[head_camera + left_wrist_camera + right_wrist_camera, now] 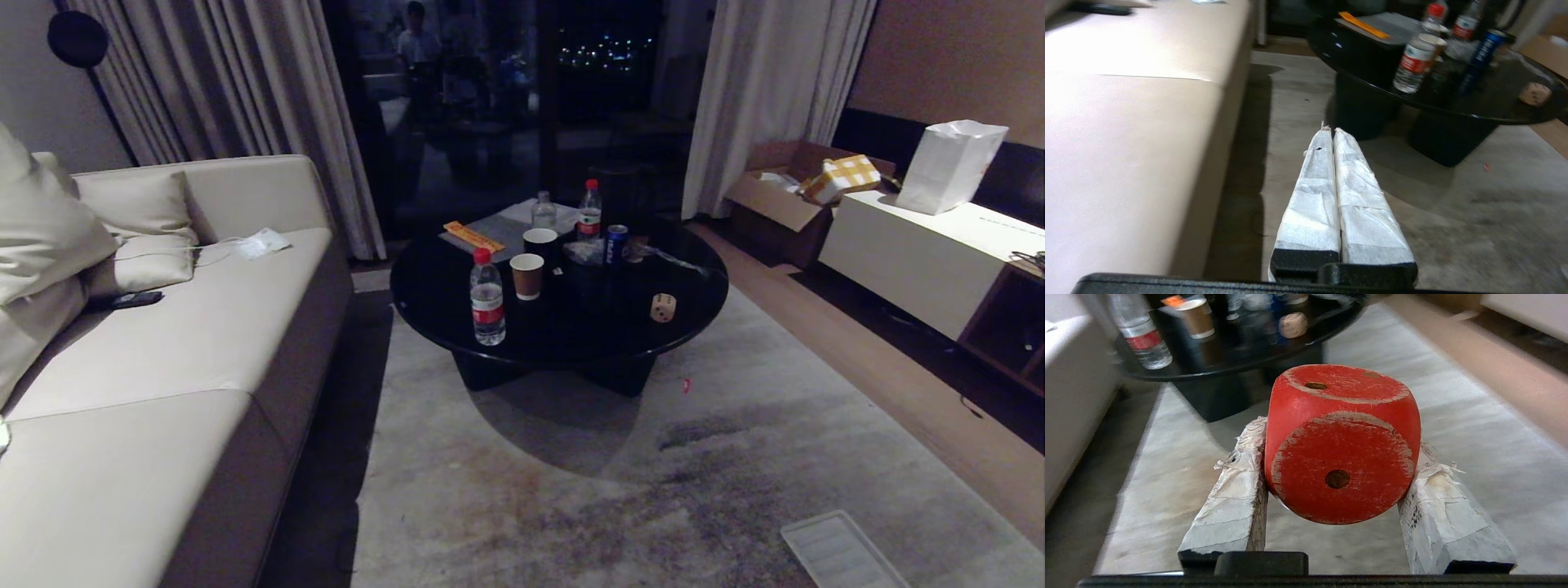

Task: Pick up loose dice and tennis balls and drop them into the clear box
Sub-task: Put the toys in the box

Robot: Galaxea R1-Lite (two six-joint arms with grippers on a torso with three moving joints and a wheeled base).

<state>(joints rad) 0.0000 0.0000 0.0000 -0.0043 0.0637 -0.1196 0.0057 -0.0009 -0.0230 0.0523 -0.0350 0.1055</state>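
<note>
A worn red die (1341, 445) sits clamped between the taped fingers of my right gripper (1337, 437), held above the pale rug. My left gripper (1329, 130) is shut with nothing in it and hangs over the rug beside the sofa. A beige die with dark dots (663, 307) rests near the front right edge of the round black table (441, 302); it also shows as the beige die (1535, 94) in the left wrist view and the beige die (1293, 324) in the right wrist view. Neither arm appears in the head view. The tennis balls and the clear box are out of view.
On the table stand a water bottle (487, 298), two paper cups (526, 275), a blue can (616, 243) and more bottles. A cream sofa (163, 367) runs along the left. A flat ribbed clear lid (841, 551) lies on the rug. A white cabinet (922, 245) stands at the right.
</note>
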